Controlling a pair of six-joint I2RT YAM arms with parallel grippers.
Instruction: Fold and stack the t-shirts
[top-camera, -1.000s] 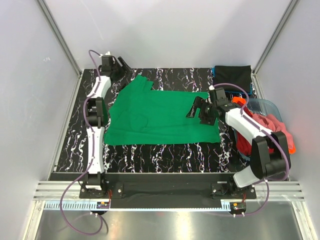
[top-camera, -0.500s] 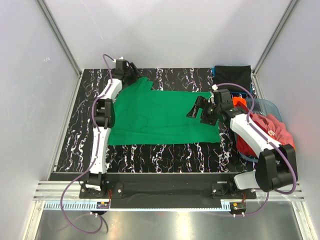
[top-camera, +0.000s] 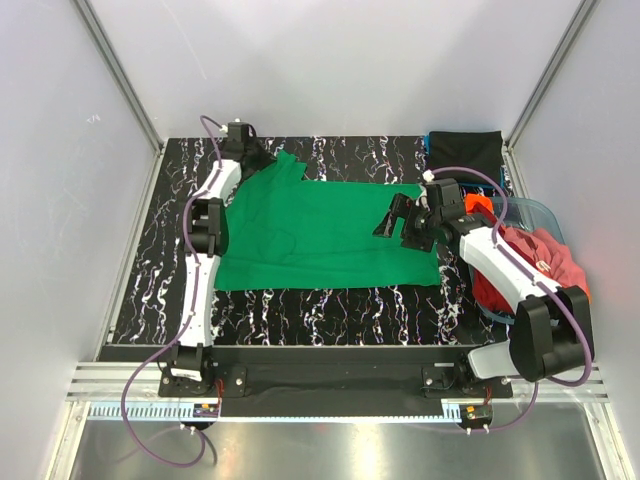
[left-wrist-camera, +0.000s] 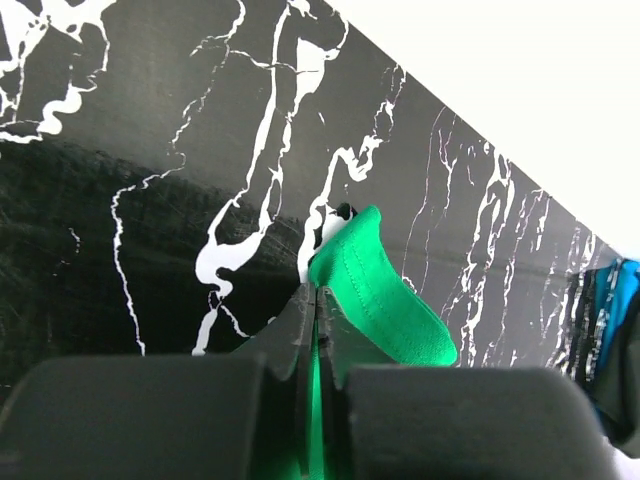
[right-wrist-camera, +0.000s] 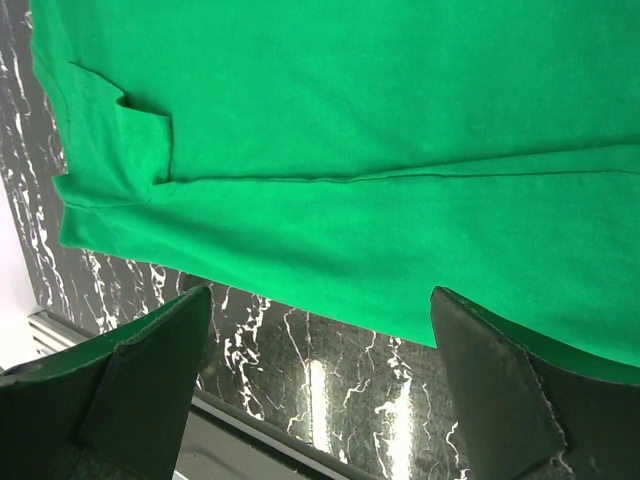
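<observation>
The left gripper (left-wrist-camera: 316, 300) is clamped on only a thin edge of the green t-shirt (top-camera: 320, 235), so a pull may slip it free. The right gripper (right-wrist-camera: 315, 305) hangs above the shirt, jaws apart, holding nothing.

The left black two-finger pincer (left-wrist-camera: 317, 298) — arm stretched forward — is pinched on the bright green cloth t-shirt (left-wrist-camera: 385, 300); the right pincer (top-camera: 398, 224) gapes wide.

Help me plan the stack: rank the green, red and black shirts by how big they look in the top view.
1. green shirt, spread flat: clearly largest.
2-3. red shirt, bunched and partly behind the right arm, and black shirt, folded: they look similar, so I won't rank them.
</observation>
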